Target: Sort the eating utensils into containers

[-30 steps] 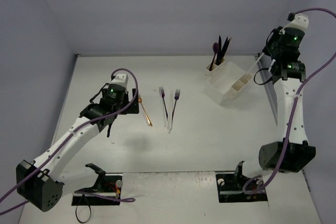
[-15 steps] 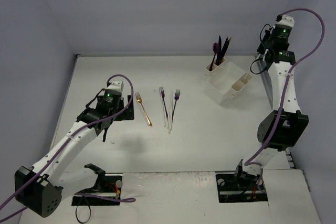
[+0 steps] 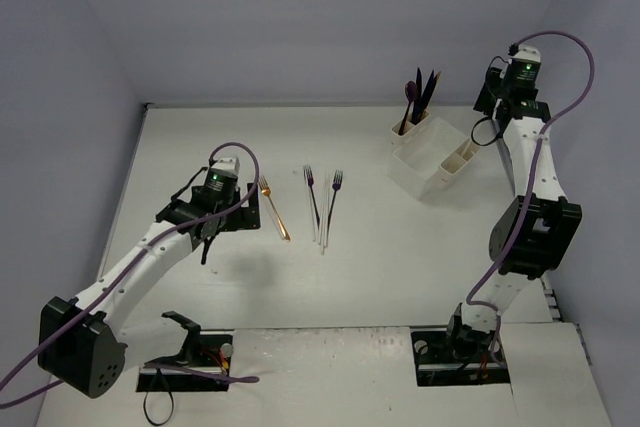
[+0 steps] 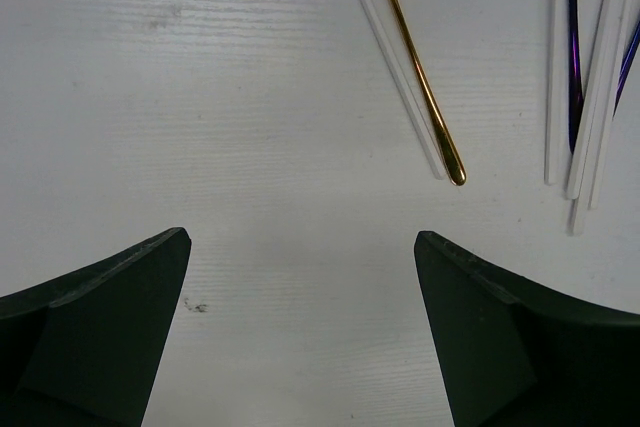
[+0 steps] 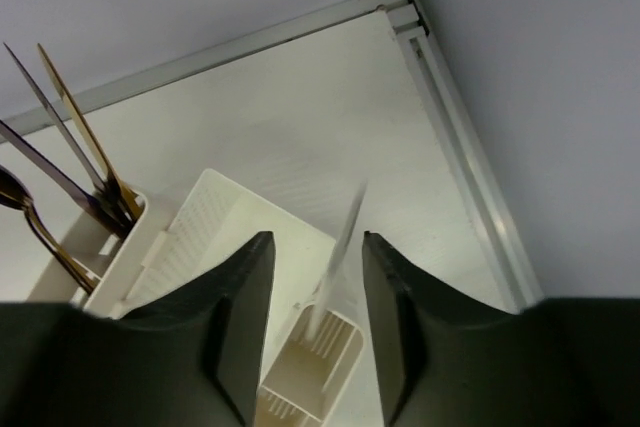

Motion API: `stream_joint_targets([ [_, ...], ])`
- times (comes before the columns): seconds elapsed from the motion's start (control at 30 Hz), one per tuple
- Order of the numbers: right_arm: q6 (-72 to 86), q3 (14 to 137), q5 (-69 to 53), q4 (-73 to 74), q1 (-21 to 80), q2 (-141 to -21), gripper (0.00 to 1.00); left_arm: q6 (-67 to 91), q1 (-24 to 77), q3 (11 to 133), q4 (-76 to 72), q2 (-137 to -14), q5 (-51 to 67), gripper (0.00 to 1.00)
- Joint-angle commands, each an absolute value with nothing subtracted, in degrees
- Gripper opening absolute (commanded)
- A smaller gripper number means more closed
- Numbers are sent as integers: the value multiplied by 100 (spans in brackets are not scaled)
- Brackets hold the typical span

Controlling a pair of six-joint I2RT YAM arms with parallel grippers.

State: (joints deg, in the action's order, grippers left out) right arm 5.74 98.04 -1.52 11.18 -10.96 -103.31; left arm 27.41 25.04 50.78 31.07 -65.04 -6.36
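The right gripper (image 5: 317, 242) has been swung in from beside the organizer and is now held at a steep tilt beside the small end cup (image 5: 322, 387), pointing toward it. Its jaws, clamped a moment ago on a clear white plastic utensil (image 5: 338, 247), have been parted to a narrow gap. The utensil is seen as a blurred streak between them, touching neither finger, with its lower end already inside the cup. It is judged to have just been let go, so one more piece can be counted as sorted once it settles. The wide tray section (image 5: 225, 217) lies to the left of those jaws. Further left, the corner cup (image 5: 95, 237) is stocked with dark and gold utensils. The left gripper (image 4: 302, 237) has been kept wide open, with nothing held, over bare table. A gold fork (image 4: 420, 77) lies ahead of the jaws and a little right, handle end nearest, with a clear white utensil (image 4: 392, 67) close along its left side. Purple forks (image 4: 572, 47) and more white pieces lie further right. The gold fork is judged to be the likely next pick.
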Motion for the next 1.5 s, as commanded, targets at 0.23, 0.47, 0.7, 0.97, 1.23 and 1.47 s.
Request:
stream_joint_targets([
  [0.23, 695, 9734, -406, 925, -1134, -8894, 80, 3850, 2461, 5586, 3131, -6938, -665, 94],
  [0.47, 1215, 8793, 50, 972, -1134, -7411, 89, 4644, 2470, 5913, 3313, -7571, -811, 94],
  [0.7, 1606, 7874, 483, 967, -613, -6298, 90, 5063, 2479, 6260, 3296, -8334, -1071, 81],
  [0.97, 1809, 6930, 291, 1019, -108, -5497, 90, 5394, 2530, 6782, 3296, -9191, -1168, 55],
  [1.23, 1794, 6628, 263, 1151, 202, -5160, 91, 5669, 2679, 7048, 3305, -9894, -1133, 49],
  [1.47, 1681, 6524, 320, 1207, 372, -5024, 91, 5814, 2804, 7175, 3301, -10157, -1148, 48],
])
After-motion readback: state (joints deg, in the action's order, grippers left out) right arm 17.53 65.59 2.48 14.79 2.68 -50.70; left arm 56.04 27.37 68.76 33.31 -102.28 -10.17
